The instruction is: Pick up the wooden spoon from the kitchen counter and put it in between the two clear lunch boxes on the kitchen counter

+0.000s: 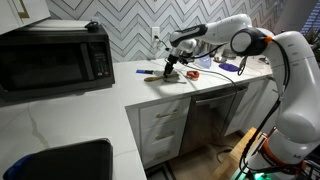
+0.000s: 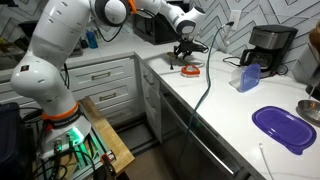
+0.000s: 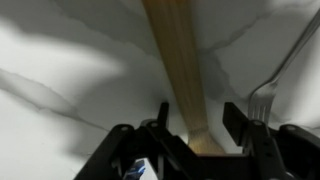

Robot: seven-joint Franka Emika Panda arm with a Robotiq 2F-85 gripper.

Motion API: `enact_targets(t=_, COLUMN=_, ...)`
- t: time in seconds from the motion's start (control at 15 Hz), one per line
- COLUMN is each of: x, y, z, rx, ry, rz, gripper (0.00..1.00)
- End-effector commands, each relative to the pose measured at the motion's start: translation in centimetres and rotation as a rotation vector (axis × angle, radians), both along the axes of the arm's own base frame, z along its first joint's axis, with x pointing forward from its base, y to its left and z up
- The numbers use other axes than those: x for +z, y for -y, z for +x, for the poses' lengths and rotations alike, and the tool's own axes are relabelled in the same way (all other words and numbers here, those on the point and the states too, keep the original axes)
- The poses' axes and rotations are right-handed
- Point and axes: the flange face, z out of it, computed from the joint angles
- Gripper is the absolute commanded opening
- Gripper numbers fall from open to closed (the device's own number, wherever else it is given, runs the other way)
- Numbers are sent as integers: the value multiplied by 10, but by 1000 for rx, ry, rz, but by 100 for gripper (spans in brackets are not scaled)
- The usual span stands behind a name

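Observation:
The wooden spoon [image 3: 178, 60] lies on the white veined kitchen counter [image 3: 60, 60]; its pale handle runs from the top of the wrist view down between my jaws. My gripper [image 3: 198, 118] is open and low over the counter, one finger on each side of the handle, with a gap on the right side. In both exterior views the gripper [image 1: 172, 66] [image 2: 183, 56] points down at the counter. The spoon [image 1: 157, 76] shows faintly under it. A clear lunch box with blue [image 2: 247, 76] stands further along the counter.
A metal fork [image 3: 268, 92] lies just right of the jaws. A red-ringed item [image 2: 190, 70] sits beside the gripper. A microwave [image 1: 55, 58], a coffee maker [image 2: 268, 45], a blue lid [image 2: 283, 128] and a dark sink [image 1: 60, 160] are on the counter.

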Motion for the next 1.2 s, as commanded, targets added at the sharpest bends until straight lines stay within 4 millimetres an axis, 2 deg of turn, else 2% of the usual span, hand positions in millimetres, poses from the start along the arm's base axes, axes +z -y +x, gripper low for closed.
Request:
enact_targets(t=0.0, x=-8, y=2, z=2, rx=38, ry=37, rz=-14, gripper=27)
enact_targets(t=0.2, x=0, y=3, z=4, rx=14, ry=66, rz=-33, gripper=4)
enact_targets(t=0.6, x=17, y=-1, z=5, rx=-91, ry=113, rz=-85, gripper=7)
enact_targets(t=0.8, x=45, y=-4, z=-2, rx=-218, ry=56, rz=-108, gripper=7)
enact_targets(t=0.93, x=75, y=-1, z=-9, rx=-306, ry=16, rz=-108, gripper=7)
enact_targets(t=1.13, x=128, y=16, z=-20, rx=-441, ry=10, rz=-75, gripper=7)
